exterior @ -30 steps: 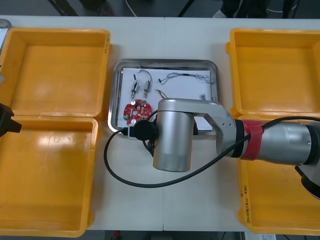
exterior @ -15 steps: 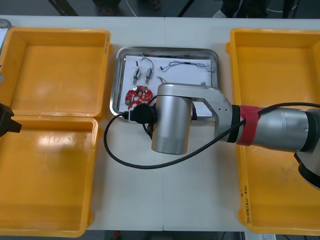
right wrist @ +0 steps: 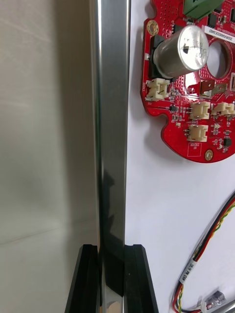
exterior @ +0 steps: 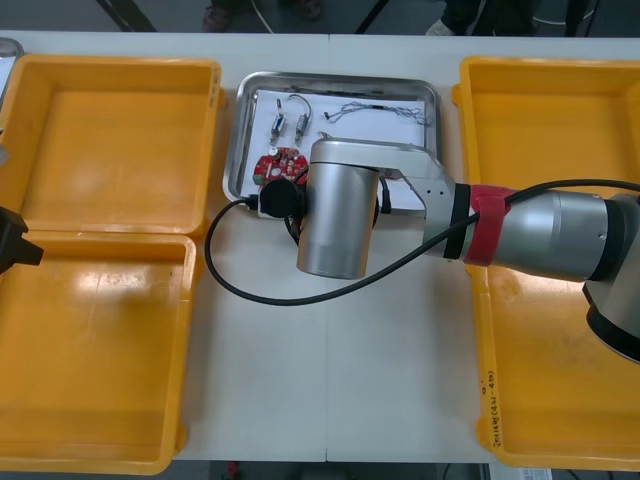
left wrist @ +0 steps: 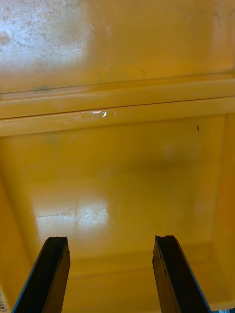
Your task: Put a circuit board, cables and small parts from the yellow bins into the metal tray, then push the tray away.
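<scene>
While the left hand (left wrist: pixel 111 242) hangs with fingers apart over a yellow bin (left wrist: pixel 122 161), the right hand (right wrist: pixel 111 252) is clamped on the rim of the metal tray (right wrist: pixel 111 122) on the bench (exterior: pixel 330 400), just beside the red circuit board (right wrist: pixel 196 98) and a red-and-yellow cable (right wrist: pixel 205 244) lying inside.

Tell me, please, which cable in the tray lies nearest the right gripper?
The red and yellow cable, beside the right gripper, which is shut on the rim of the metal tray; the twisted cable lies toward the far rim.
</scene>
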### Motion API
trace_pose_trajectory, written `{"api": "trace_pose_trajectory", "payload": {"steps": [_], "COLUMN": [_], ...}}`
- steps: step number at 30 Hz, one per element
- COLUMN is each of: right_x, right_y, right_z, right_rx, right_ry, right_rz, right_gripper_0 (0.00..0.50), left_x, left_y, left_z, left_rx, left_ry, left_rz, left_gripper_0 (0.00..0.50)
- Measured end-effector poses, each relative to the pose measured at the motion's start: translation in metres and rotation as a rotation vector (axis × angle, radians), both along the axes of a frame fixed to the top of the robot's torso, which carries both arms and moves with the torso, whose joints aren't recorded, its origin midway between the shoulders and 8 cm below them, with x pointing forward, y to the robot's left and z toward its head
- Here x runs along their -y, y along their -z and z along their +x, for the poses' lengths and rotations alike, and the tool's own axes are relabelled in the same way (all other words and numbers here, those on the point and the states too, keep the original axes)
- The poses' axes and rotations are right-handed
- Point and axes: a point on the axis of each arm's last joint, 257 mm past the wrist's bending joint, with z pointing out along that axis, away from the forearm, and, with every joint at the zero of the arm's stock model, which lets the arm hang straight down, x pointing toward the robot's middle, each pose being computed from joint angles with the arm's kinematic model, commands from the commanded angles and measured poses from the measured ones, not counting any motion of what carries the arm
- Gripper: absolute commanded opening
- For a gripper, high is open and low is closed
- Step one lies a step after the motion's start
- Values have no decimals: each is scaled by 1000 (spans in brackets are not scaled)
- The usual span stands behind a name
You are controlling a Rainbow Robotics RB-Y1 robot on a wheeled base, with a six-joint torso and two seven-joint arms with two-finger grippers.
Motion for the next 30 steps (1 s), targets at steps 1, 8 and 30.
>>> {"api": "trace_pose_trajectory", "payload": {"steps": [1, 8, 30], "right_x": [-1, -11, -7], "right_y": [-2, -13, -33], "right_z": [2, 13, 58], "right_rx": [3, 31, 99], "right_ry": [1, -15, -45], "right_rz": [0, 21, 33], "right_gripper_0": [0, 0, 0], "left_x": [0, 0, 0], "left_y": [0, 0, 0], "left_z": [0, 0, 0], "left_rx": [0, 0, 0], "left_ry": [0, 0, 0], "left_rz": [0, 0, 0], "left_gripper_0": [500, 500, 500]}}
